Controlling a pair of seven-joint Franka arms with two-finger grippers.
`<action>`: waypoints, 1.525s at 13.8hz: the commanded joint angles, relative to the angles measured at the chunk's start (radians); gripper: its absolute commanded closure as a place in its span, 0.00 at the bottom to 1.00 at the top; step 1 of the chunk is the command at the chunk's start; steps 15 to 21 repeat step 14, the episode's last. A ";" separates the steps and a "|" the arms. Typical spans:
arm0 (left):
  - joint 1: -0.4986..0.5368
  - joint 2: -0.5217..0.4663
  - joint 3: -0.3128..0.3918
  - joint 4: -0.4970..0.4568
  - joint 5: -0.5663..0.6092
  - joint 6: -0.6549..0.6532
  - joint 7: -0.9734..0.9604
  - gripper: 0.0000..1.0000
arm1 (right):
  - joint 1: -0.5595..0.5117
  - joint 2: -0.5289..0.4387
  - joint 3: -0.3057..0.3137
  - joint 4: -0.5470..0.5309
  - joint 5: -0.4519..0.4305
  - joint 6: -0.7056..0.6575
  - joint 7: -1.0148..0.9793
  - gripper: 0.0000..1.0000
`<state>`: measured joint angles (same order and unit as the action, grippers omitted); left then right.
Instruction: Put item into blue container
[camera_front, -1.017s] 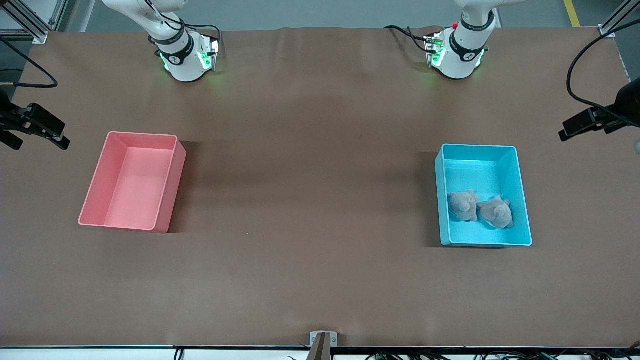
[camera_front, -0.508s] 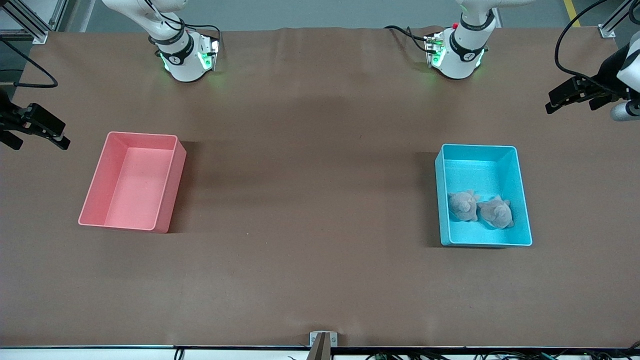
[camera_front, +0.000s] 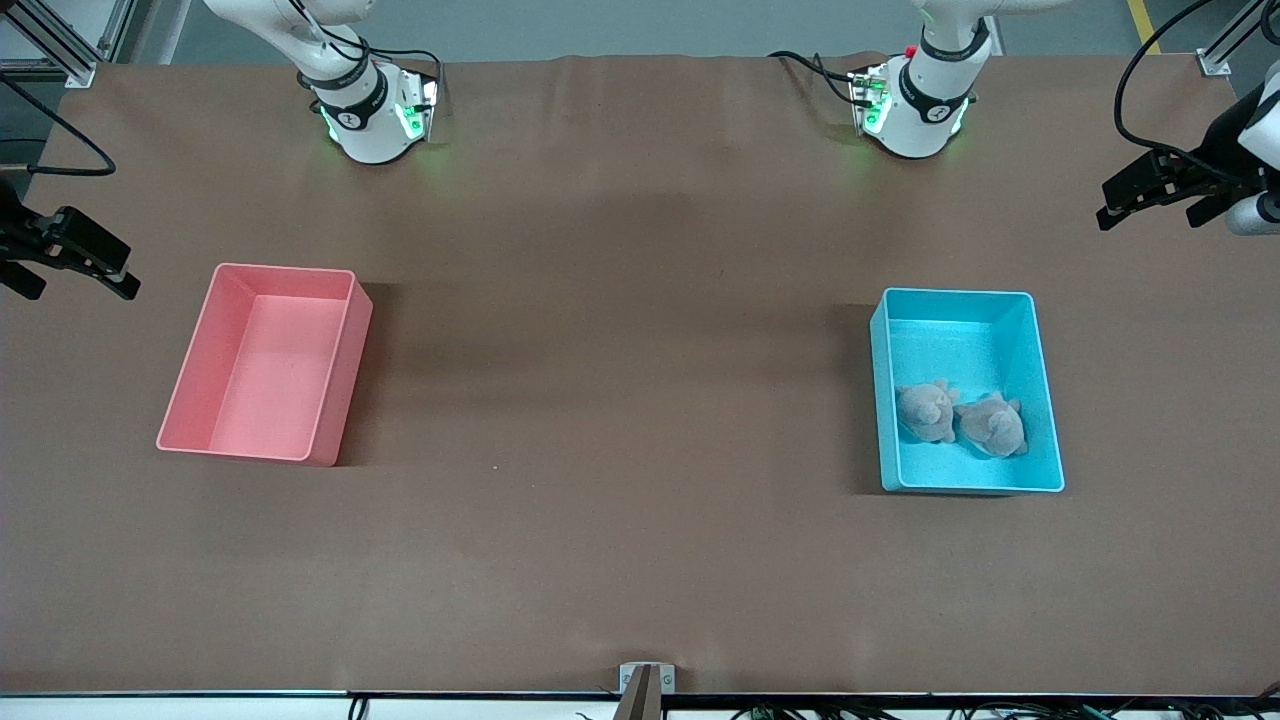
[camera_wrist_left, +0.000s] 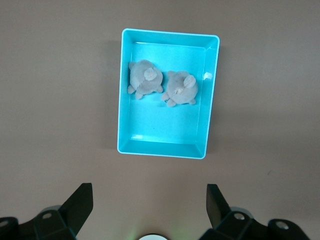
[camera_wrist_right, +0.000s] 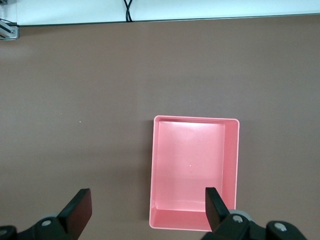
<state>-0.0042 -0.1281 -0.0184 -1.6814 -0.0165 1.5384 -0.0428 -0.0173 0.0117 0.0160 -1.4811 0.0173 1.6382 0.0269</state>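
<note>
Two grey plush toys already lie side by side in the blue container, at its end nearer the front camera. The left gripper hangs over the surface near the container, and the right gripper waits beside the pink bin; both have open, empty fingers. I see little risk: only a low left arm could push the container.

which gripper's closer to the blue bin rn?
Left. The left gripper hangs open above the table at the blue bin's end; the right gripper, also open, waits beside the pink bin.
</note>
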 joint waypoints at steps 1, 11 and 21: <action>-0.010 -0.008 0.008 -0.012 0.020 0.014 0.017 0.00 | -0.015 0.005 0.013 0.013 -0.004 -0.008 0.013 0.00; -0.003 -0.008 0.015 0.032 0.020 -0.021 0.023 0.00 | -0.013 0.005 0.013 0.012 0.000 -0.008 0.013 0.00; -0.008 -0.002 0.014 0.035 0.015 -0.021 0.021 0.00 | -0.012 0.005 0.013 0.013 -0.002 -0.008 0.015 0.00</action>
